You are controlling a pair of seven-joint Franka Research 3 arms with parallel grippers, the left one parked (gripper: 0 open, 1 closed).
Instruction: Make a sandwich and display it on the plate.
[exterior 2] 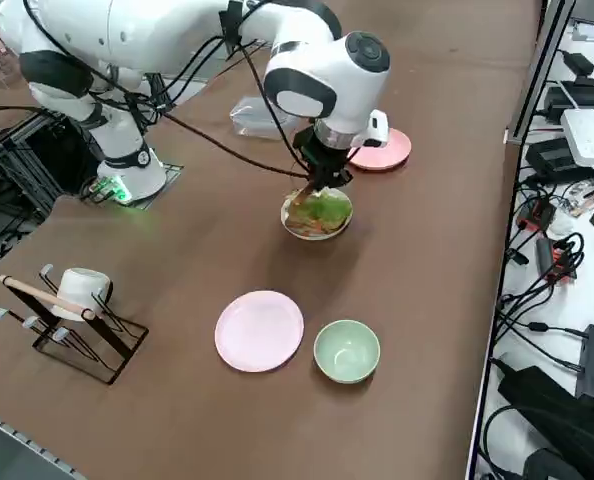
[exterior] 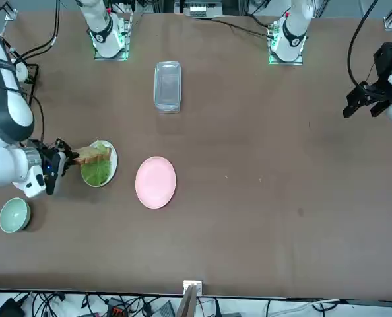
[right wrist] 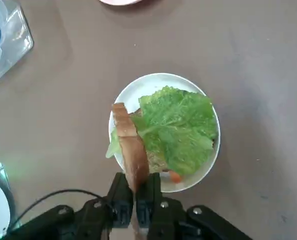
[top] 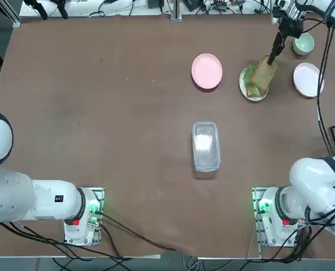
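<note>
The right gripper [right wrist: 135,192] pinches a bread slice [right wrist: 130,146] on edge between its fingers, holding it above the near rim of the white plate [right wrist: 133,92], where lettuce [right wrist: 178,127] covers another slice, with the pink plate [top: 206,71] just beside.

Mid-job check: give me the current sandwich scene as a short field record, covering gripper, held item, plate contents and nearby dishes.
right gripper: shut on the bread slice, above the near rim of the white plate
bread slice: held on edge, tilted, not yet laid flat
white plate: holds the lettuce, with another bread slice underneath
lettuce: spread flat, uncovered
pink plate: beside the white plate, bare
clear container: mid-table
green cup: apart from the white plate
</note>
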